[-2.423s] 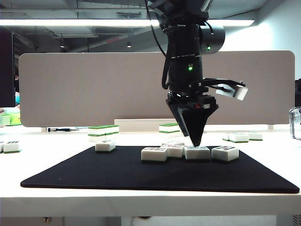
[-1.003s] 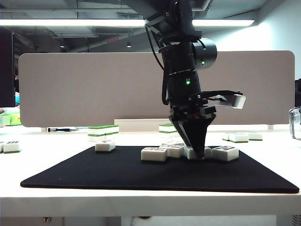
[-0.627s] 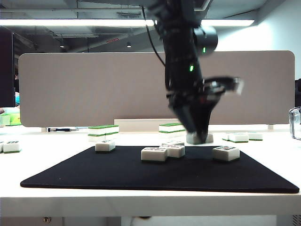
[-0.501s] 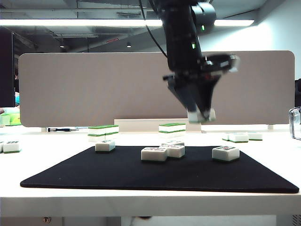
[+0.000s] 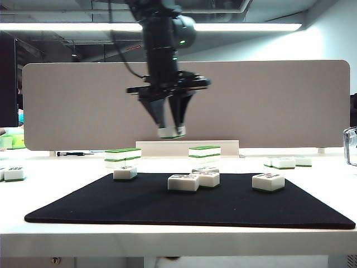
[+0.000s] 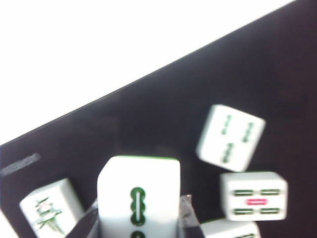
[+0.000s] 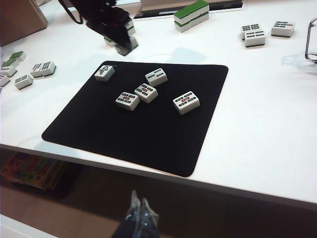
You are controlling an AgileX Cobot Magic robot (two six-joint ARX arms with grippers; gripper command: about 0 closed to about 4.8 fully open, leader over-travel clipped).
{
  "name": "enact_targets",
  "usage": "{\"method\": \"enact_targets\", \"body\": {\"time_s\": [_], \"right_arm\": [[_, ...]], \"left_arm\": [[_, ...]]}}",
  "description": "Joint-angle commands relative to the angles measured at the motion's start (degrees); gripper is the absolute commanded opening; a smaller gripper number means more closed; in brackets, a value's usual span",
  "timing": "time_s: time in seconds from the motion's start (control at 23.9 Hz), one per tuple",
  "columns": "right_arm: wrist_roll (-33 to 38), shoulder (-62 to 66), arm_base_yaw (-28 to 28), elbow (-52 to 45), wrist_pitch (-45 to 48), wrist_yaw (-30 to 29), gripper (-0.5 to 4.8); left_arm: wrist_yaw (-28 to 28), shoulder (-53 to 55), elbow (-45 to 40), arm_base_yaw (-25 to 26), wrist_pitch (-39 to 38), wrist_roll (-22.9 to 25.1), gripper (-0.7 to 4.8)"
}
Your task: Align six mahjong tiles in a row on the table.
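The left tool point(image 5: 169, 129) hangs in the air above the tabletop point(image 5: 167, 234), pointing down, its two fingers closed on a single white mahjong tile point(image 5: 170, 132) point(image 6: 138, 198) held clear of every surface. In the left wrist view that held tile fills the space between the fingers and shows a dark green bamboo mark on its white face. Below the left tool lies a black mat point(image 5: 189, 206) with five more tiles lying face up on it. One tile point(image 5: 125, 172) sits alone, below and to the left of the tool near the mat's far left corner. Two tiles point(image 5: 183, 182) point(image 5: 208, 178) lie touching each other, below and just right of the tool, with another tile point(image 5: 206, 169) just behind them. A further tile point(image 5: 268, 181) lies well off to the tool's right, apart from the others. Green-topped tile stacks point(image 5: 122, 154) stand on the bare tabletop behind the mat, in front of a grey divider panel point(image 5: 83, 106). The right tool point(image 7: 137, 213) is raised and off the near edge of the tabletop, away from all tiles; its fingertips sit close together with nothing between them.
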Motion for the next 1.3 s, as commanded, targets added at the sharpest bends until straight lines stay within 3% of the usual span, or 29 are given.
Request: {"method": "enact_targets", "body": {"time_s": [0.04,0.38,0.75,1.3], "right_arm": [[-0.1,-0.6,0.0,0.2,0.8,0.1,-0.01],[-0.1,-0.6,0.0,-0.4,0.9,0.1,-0.01],[-0.1,-0.6,0.0,-0.5,1.0,0.1,-0.01],[-0.1,-0.6,0.0,-0.5,1.0,0.1,-0.01]], "left_arm": [[0.5,-0.4,0.1,3.3,-1.4,-4.7,1.11],[3.2,0.7,-1.0,5.4,-3.3,-10.5,1.11],[2.8,1.1,-8.8,5.3,0.2,-10.5,1.11],[3.0,1.7,-10.7,5.2,1.2,-11.6,1.21]]}}
